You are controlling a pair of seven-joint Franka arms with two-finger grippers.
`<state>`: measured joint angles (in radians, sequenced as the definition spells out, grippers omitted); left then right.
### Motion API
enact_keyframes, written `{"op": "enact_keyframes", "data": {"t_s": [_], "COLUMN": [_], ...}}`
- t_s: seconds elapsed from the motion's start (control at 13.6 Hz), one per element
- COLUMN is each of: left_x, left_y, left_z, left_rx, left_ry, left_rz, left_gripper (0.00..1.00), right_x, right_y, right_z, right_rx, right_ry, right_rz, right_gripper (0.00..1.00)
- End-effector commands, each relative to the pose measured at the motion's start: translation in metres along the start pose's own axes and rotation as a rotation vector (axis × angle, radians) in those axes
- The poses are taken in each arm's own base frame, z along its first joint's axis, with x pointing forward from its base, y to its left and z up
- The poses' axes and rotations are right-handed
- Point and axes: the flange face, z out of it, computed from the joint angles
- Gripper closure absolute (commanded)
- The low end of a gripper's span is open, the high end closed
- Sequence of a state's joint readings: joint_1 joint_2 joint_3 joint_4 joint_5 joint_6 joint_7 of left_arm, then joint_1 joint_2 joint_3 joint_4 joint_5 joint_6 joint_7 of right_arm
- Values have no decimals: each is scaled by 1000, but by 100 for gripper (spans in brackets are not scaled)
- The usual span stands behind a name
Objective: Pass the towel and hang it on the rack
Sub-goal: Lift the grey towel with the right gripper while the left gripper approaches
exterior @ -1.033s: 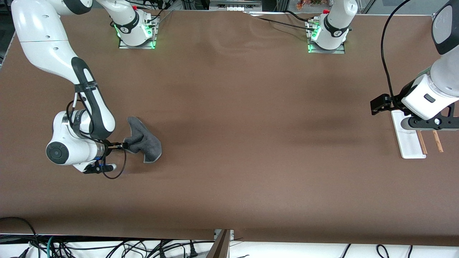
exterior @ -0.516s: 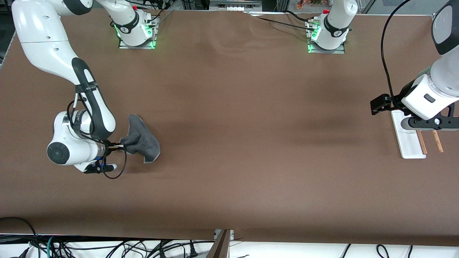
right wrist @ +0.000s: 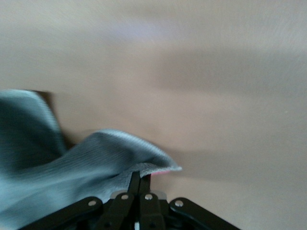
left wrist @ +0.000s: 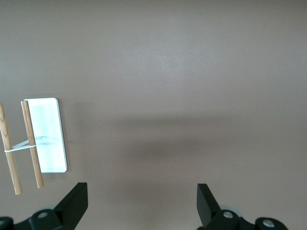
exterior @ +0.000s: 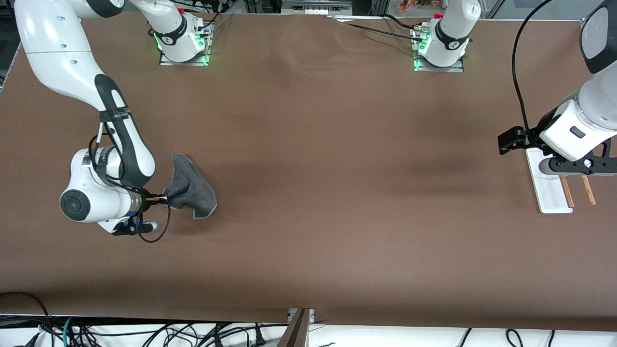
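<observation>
Right tool (exterior: 161, 196), mid-left of frame, pinches towel (exterior: 192, 189) edge so it lifts off surface (exterior: 313, 193) for handover. Left tool (left wrist: 141, 203) waits spread over rack (exterior: 547, 193), far right.

Towel (exterior: 193, 189) pinched shut in my right gripper (exterior: 162, 196): soft dark grey cloth, fine ribbed weave, matt, lighter stitched hem; its far end rests on the table. Table (exterior: 328, 193) covering: brown, matt, smooth, faint ripples near my bases like a sheet laid over. Rack (exterior: 554, 188) under my left gripper (left wrist: 141, 203): base looks white plastic, slightly glossy with soft sheen; two rods (left wrist: 31, 143) bare light-brown wood, matt, visible grain; thin pale link between them, looks metal. My left fingers (left wrist: 74, 203) spread wide, black matt plastic, with shiny screw heads. Right fingers (right wrist: 139, 189) black, dull, small bright rivets. My arm shells: glossy white plastic, black joints.
</observation>
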<state>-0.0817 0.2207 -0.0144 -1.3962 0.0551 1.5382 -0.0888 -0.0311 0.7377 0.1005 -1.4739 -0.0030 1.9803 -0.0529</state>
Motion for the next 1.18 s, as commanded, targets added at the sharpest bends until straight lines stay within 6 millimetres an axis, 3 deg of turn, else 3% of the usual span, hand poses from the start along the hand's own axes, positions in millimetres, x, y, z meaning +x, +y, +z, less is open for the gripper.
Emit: {"op": "enact_keyframes", "data": {"t_s": [0.0,0.3,0.44,0.89,1.11], "left_x": [4,4,3,0,-2], "left_y": [-1,-3,-4,-2,1], "left_z": [-5,-5,-5,-9,-11], "left_rx": [0,-1,1,-17,-51], "left_ry": [8,8,6,4,1], "left_rz": [23,20,19,20,16], "left_gripper": [0,0,0,0,0], "right_x": [-11,-24,-32,-66,-94], "right_y": [-36,-95,-130,-248,-307], "right_z": [-74,-158,-182,-218,-238], "right_rx": [35,73,99,174,171], "right_ry": [39,31,45,71,108], "right_rz": [-45,-149,-179,-114,-191], "right_gripper": [100,100,100,100,100]}}
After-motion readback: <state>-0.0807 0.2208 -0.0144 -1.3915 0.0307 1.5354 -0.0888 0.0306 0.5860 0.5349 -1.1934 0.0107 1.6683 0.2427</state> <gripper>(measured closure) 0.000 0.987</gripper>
